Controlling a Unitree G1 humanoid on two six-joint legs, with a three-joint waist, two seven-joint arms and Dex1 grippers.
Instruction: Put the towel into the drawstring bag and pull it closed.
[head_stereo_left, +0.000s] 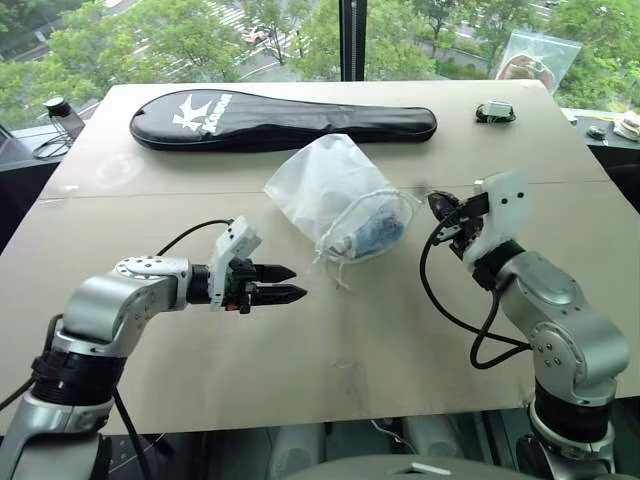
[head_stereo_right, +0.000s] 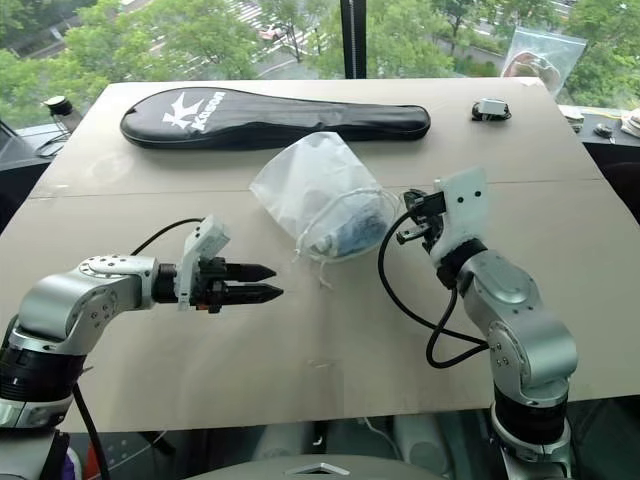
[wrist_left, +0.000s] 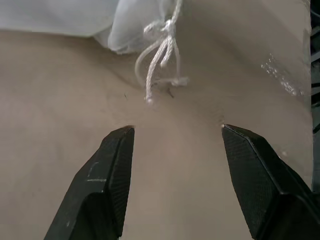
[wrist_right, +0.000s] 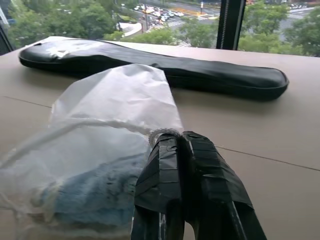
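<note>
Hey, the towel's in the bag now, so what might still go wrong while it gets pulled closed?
1. The right end effector is shut on a cord at the drawstring bag mouth; the thin cord may slip out.
2. The left end effector is open with the other cord's knotted end loose on the table, so a one-sided pull may just drag the light bag.
3. The towel sits near the mouth and might slide out.

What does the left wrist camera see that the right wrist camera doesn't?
Left wrist view alone: the knotted white cord ends lying on the table, and the left gripper with its fingers apart. Right wrist view alone: the blue towel inside the bag, the black racket case, and the right gripper shut on a cord loop. Both: the drawstring bag.
</note>
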